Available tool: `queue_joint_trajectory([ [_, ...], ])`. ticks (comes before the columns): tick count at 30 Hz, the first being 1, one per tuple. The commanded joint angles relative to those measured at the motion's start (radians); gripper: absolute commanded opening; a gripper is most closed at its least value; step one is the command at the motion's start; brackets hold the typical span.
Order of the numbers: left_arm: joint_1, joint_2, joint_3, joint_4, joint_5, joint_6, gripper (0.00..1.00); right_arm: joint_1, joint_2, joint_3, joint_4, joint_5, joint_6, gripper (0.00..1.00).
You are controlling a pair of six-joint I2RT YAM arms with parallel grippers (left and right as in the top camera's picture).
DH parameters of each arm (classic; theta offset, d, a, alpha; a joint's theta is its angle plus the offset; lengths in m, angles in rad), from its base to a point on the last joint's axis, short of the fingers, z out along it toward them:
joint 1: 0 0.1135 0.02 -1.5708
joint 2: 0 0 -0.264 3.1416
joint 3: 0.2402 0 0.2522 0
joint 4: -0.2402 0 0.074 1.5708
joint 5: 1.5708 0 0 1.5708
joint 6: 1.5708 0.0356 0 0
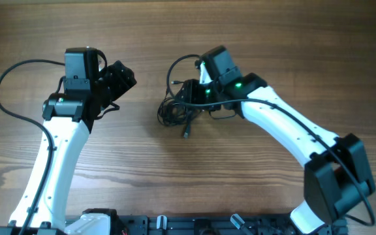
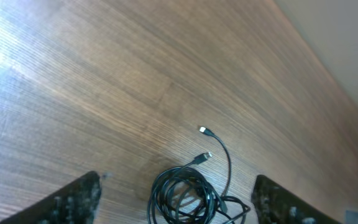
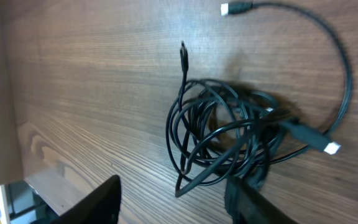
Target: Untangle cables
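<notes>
The cables (image 1: pixel 173 111) lie as a small black tangle on the wooden table, just left of centre. In the left wrist view the bundle (image 2: pixel 182 196) rests on the wood ahead of my left gripper (image 2: pixel 178 180), whose jaws stand wide apart and hold nothing. Two silvery plug ends (image 2: pixel 202 130) trail out beyond the bundle. Seen from above, the left gripper (image 1: pixel 124 78) hovers to the left of the tangle. My right gripper (image 3: pixel 174 183) is open right at the coil (image 3: pixel 229 137). A loop lies between its jaws and one finger (image 3: pixel 253 199) overlaps the strands.
A longer strand arcs away from the coil to a plug (image 3: pixel 229 9). Thick black robot cables loop at the far left (image 1: pixel 8 91). The table's far edge and a pale wall (image 2: pixel 340 50) lie beyond the bundle.
</notes>
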Motion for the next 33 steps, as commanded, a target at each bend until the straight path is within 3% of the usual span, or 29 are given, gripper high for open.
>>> queue_joint_trajectory([
  [1, 0.008, 0.018, 0.003, -0.004, -0.024, -0.007, 0.84, 0.035, 0.057, -0.006, 0.016, 0.026, 0.070, 0.48],
  [8, 0.008, 0.018, 0.003, -0.001, -0.024, -0.007, 0.88, 0.105, 0.098, -0.014, 0.022, 0.153, 0.174, 0.40],
  [12, 0.008, 0.018, 0.003, -0.003, -0.024, -0.007, 0.88, 0.103, 0.098, -0.011, 0.049, 0.156, 0.173, 0.04],
  [17, 0.008, 0.018, 0.003, -0.015, -0.002, -0.006, 0.88, 0.101, -0.008, 0.084, 0.032, 0.079, 0.060, 0.04],
  [18, 0.008, 0.018, 0.003, -0.016, 0.044, 0.013, 0.82, 0.101, -0.049, 0.098, 0.048, 0.057, 0.011, 0.04],
  [19, 0.008, 0.018, 0.003, -0.014, 0.123, 0.061, 0.81, 0.101, -0.113, 0.105, 0.103, -0.005, -0.079, 0.04],
  [22, 0.008, 0.018, 0.003, -0.011, 0.241, 0.125, 0.82, 0.101, -0.239, 0.105, 0.206, -0.059, -0.154, 0.04],
  [25, 0.008, 0.018, 0.003, 0.012, 0.456, 0.244, 0.91, 0.101, -0.332, 0.105, 0.289, -0.123, -0.155, 0.04],
  [29, 0.008, 0.018, 0.003, 0.006, 0.390, 0.241, 0.87, 0.060, -0.393, 0.106, 0.468, -0.128, -0.130, 0.04],
  [31, 0.008, 0.018, 0.003, -0.037, 0.269, 0.203, 0.82, -0.034, -0.448, 0.106, 0.467, -0.018, -0.080, 0.04],
  [33, 0.007, 0.018, 0.003, -0.052, 0.267, 0.204, 0.82, -0.085, -0.455, 0.106, 0.456, -0.001, -0.039, 0.04],
])
